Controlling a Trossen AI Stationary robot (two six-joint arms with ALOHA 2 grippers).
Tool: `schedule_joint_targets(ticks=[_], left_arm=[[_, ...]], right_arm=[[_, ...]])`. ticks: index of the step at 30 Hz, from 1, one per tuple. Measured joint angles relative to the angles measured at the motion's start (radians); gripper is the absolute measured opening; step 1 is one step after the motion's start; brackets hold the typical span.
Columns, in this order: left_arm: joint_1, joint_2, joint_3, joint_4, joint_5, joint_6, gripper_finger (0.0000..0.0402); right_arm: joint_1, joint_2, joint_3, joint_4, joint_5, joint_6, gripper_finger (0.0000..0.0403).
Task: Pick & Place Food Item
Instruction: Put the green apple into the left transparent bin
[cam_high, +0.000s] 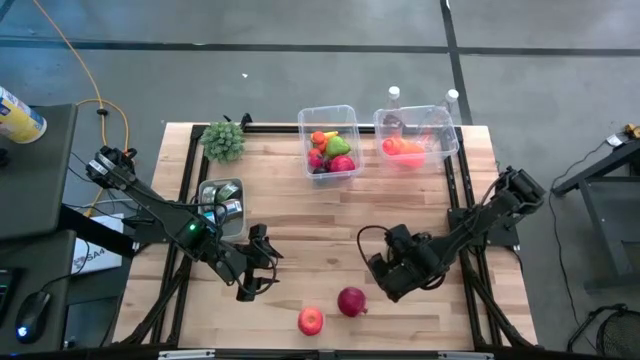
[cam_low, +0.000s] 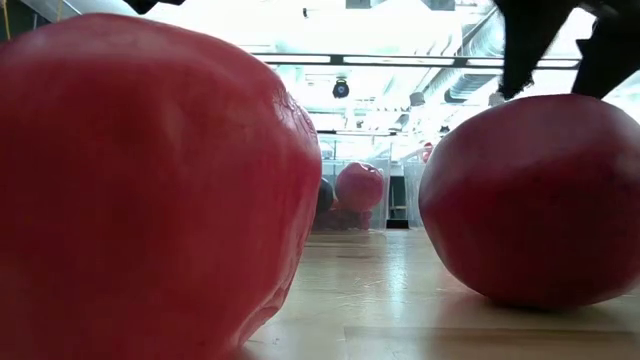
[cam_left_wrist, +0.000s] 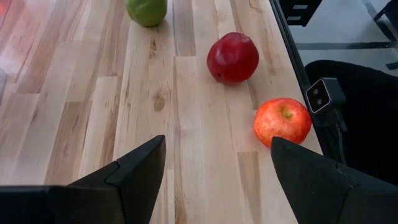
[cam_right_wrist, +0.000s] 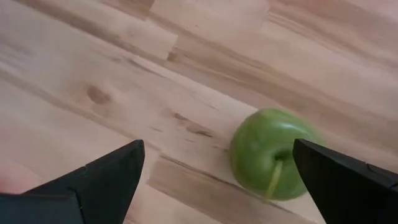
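A green apple (cam_right_wrist: 270, 152) lies on the wooden table under my right gripper (cam_right_wrist: 217, 149), which hangs open above it, fingers pointing steeply down. In the high view that gripper (cam_high: 385, 278) hides the apple. A dark red round fruit (cam_high: 351, 301) and a red apple (cam_high: 311, 320) rest on the table near its near edge. My left gripper (cam_high: 258, 275) stands open left of them, above the table and slanting down. Its wrist view shows the dark red fruit (cam_left_wrist: 232, 57), the red apple (cam_left_wrist: 282, 121) and the green apple (cam_left_wrist: 147, 11) ahead of its fingers.
Two clear bins stand at the far edge: one (cam_high: 330, 140) holds mixed fruit, the other (cam_high: 415, 135) holds orange pieces. A green leafy item (cam_high: 224, 140) and a metal tin (cam_high: 222, 197) sit at the far left. Bare wood (cam_high: 310, 240) lies between the grippers.
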Motion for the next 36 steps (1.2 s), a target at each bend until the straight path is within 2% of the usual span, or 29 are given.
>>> schedule_joint_targets(ticks=[19, 28, 36], left_arm=[[0.000, 0.000, 0.000, 0.000, 0.000, 0.000, 0.0282], [0.000, 0.000, 0.000, 0.000, 0.000, 0.000, 0.0282], [0.000, 0.000, 0.000, 0.000, 0.000, 0.000, 0.0282]], right_arm=[[0.032, 0.000, -0.001, -0.101, -0.027, -0.016, 0.0400], [0.009, 0.001, -0.083, -0.047, -0.048, -0.016, 0.0400], [0.008, 0.002, -0.085, -0.044, -0.063, -0.044, 0.0400]])
